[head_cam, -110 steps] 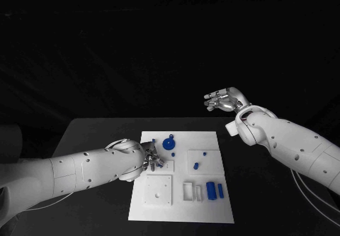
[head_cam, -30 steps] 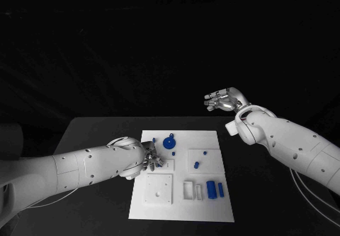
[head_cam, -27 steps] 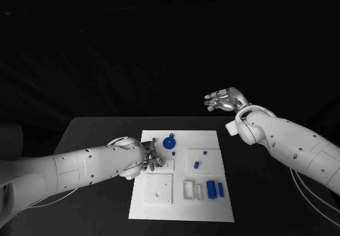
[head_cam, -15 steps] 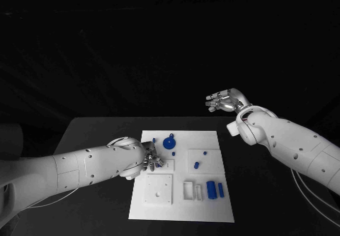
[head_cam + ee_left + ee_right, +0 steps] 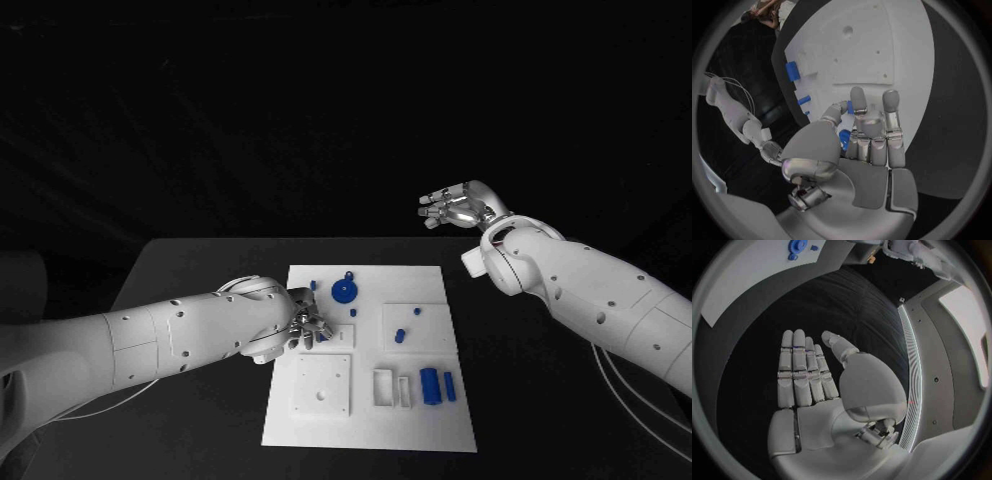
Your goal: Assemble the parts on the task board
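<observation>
The left hand reaches low over the task board's left edge, fingers curled around a small blue part. The right hand hangs raised beyond the table's far edge, fingers straight and empty

one table. one board on it. two arms, each ending in one hand: the left hand and the right hand. three raised white square plates on the board: one by the left hand, one on the right, one nearer the front. two small white open frames. blue parts in the head view: one round disc, two upright blocks side by side, and about four small pegs, too small to count surely.
</observation>
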Motion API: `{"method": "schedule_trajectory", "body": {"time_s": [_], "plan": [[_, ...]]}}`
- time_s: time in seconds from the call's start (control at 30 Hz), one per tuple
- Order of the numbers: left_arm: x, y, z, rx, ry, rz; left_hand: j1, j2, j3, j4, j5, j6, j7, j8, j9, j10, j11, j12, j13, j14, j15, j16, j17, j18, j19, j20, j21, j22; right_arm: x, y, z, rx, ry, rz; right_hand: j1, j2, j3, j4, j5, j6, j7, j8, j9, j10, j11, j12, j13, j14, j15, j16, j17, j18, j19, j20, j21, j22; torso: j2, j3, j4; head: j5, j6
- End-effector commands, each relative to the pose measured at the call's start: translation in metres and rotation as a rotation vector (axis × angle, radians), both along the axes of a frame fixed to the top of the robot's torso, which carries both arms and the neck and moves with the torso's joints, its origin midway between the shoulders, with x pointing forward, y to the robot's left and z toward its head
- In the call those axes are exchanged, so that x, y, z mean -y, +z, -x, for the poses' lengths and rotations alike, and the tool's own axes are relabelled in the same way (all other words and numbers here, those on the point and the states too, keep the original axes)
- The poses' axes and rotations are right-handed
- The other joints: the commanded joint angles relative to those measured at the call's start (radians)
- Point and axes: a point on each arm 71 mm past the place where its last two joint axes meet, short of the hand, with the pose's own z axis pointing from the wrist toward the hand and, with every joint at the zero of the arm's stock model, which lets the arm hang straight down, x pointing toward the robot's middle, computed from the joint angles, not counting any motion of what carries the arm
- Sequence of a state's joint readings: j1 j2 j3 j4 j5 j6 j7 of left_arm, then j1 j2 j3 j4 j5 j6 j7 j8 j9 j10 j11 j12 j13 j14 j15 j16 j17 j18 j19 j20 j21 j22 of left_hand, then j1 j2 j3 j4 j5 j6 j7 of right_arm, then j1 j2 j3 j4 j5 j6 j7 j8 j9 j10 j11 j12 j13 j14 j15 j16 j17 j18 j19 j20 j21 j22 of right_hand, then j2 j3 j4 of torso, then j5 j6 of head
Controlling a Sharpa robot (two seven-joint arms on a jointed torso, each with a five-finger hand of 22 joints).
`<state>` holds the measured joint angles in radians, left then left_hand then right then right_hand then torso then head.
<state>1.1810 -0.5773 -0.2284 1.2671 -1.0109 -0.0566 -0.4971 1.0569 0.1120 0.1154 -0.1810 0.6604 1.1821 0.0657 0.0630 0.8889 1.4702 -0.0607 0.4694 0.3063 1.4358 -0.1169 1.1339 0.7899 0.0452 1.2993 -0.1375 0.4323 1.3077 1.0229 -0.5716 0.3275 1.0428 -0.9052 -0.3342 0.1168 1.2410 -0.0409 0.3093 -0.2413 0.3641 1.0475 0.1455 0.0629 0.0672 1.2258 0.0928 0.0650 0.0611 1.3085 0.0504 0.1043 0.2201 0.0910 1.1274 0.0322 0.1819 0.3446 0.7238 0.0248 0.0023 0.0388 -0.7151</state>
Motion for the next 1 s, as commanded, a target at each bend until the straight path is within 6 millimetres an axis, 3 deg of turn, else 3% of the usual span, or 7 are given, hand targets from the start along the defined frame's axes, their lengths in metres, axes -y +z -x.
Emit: {"method": "schedule_trajectory", "body": {"time_s": [0.03, 0.43, 0.5, 0.8, 1.0], "plan": [[0.002, -0.001, 0.003, -0.073, -0.039, -0.004, 0.003, 0.006, 0.11, -0.101, 0.003, 0.085, -0.078, 0.003, 0.001, 0.045, -0.004, 0.004, -0.002, 0.0, -0.007, 0.002, -0.001, -0.018, 0.007, -0.003, -0.006, 0.016, 0.0, -0.001, 0.0, -0.002, 0.002, -0.008, -0.009, 0.002, -0.001, -0.001, 0.004, -0.003, 0.001, 0.0, 0.0, -0.006, 0.002, -0.004, -0.002, -0.006, 0.001, 0.001, 0.0, -0.004, 0.003, -0.001, 0.002, -0.004, 0.0, -0.0003, 0.0, 0.002, -0.001], [0.003, 0.012, -0.007, -0.103, -0.059, 0.016, 0.0, 0.01, 0.115, -0.1, 0.0, 0.082, -0.077, 0.003, 0.003, 0.045, -0.004, 0.005, -0.002, 0.0, -0.008, 0.003, 0.0, -0.017, 0.009, -0.004, -0.007, 0.016, -0.003, -0.004, 0.0, -0.01, 0.003, -0.013, -0.008, 0.004, 0.004, -0.002, 0.007, -0.005, 0.001, 0.0, 0.0, -0.007, 0.002, -0.004, -0.002, -0.007, 0.001, 0.0, -0.003, -0.003, 0.001, -0.001, 0.008, -0.009, 0.0, 0.0006, 0.0003, 0.005, 0.004], [0.003, 0.013, -0.009, -0.113, -0.055, 0.018, -0.003, 0.015, 0.116, -0.098, -0.013, 0.079, -0.077, 0.003, 0.004, 0.045, -0.004, 0.008, -0.001, 0.001, -0.007, 0.006, 0.003, -0.018, 0.009, -0.003, -0.007, 0.017, -0.003, -0.005, 0.0, -0.011, 0.003, -0.014, -0.01, 0.003, 0.004, -0.002, 0.009, -0.006, 0.002, 0.0, -0.001, -0.007, 0.002, -0.004, -0.001, -0.006, 0.001, 0.0, -0.004, -0.003, 0.0, -0.001, 0.01, -0.011, 0.0, 0.0014, 0.0, 0.006, 0.004], [0.007, 0.015, -0.019, -0.156, -0.053, -0.01, -0.01, 0.017, 0.124, -0.101, -0.009, 0.077, -0.077, 0.004, 0.021, 0.045, -0.005, 0.011, 0.001, 0.001, -0.007, 0.016, 0.016, -0.019, 0.008, -0.003, -0.006, 0.018, -0.004, -0.006, 0.0, -0.016, 0.005, -0.015, -0.011, 0.002, 0.004, -0.001, 0.013, -0.006, 0.002, 0.0, 0.0, -0.007, 0.002, -0.003, -0.001, -0.007, 0.001, 0.0, -0.005, -0.003, -0.001, -0.001, 0.012, -0.014, 0.0, 0.0006, 0.0003, 0.006, 0.002], [0.011, 0.013, -0.023, -0.202, -0.055, -0.045, -0.014, 0.018, 0.128, -0.1, -0.013, 0.075, -0.077, 0.003, 0.025, 0.045, -0.004, 0.01, 0.0, 0.0, -0.005, 0.016, 0.017, -0.019, 0.005, -0.002, -0.006, 0.017, -0.007, -0.007, 0.0, -0.019, 0.008, -0.016, -0.014, -0.001, 0.009, -0.001, 0.042, -0.007, 0.002, 0.0, -0.001, -0.008, 0.003, -0.004, -0.002, -0.007, 0.001, -0.001, -0.006, -0.003, -0.003, -0.001, 0.016, -0.018, 0.0, 0.0022, -0.0017, 0.01, 0.003]]}}
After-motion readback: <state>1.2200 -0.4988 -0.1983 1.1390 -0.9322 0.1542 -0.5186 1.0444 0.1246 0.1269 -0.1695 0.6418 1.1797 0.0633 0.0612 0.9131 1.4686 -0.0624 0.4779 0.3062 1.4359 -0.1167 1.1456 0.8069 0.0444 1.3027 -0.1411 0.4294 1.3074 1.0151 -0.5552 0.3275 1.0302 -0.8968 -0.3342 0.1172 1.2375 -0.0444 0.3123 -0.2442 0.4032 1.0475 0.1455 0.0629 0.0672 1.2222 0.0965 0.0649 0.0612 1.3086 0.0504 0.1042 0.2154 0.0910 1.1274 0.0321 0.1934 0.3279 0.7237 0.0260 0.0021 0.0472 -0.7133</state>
